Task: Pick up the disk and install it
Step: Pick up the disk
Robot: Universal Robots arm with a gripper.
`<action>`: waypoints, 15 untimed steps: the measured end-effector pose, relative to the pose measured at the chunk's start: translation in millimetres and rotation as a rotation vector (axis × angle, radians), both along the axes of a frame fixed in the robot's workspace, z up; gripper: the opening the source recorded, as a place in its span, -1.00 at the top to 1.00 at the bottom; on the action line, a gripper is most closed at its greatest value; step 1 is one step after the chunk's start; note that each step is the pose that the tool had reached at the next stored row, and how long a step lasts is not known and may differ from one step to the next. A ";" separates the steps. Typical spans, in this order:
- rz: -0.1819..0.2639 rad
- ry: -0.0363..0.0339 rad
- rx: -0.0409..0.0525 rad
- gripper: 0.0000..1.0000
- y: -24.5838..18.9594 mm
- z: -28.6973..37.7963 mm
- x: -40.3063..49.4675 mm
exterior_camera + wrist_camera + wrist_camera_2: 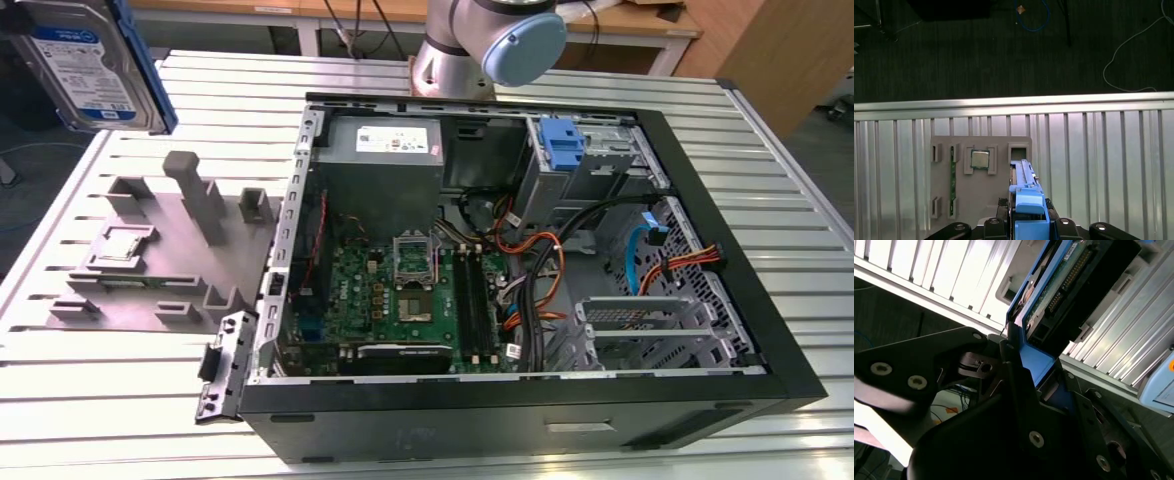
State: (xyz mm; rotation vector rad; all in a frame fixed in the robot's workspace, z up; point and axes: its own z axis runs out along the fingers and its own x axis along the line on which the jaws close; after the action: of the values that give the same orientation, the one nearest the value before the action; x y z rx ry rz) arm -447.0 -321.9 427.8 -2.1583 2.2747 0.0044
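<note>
1. Already picked up: your pincer (1029,223) is clamped on the blue frame of the disk (91,62), carrying it on edge.
2. It hangs above the grey tray (134,290), near the counter (774,160) edge.
3. Installing is not yet done: the disk is well apart from the open computer case (534,405).

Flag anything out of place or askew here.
Nothing looks damaged or spilled. The disk is the one thing out of place: it hangs above the table at the exterior view's left, clamped by the gripper, outside the open computer case.
</note>
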 end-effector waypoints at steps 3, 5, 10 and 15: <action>0.000 0.0000 0.0000 0.27 0.0 2.3 0.0; 0.000 0.0002 -0.0001 0.27 0.0 4.6 0.0; 0.001 0.0000 0.0000 0.27 0.0 11.1 0.0; 0.006 -0.0005 0.0000 0.27 -2.1 12.2 -1.3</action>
State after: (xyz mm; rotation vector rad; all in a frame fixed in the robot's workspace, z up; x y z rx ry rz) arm -448.3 -324.0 439.9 -2.1643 2.2684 0.0039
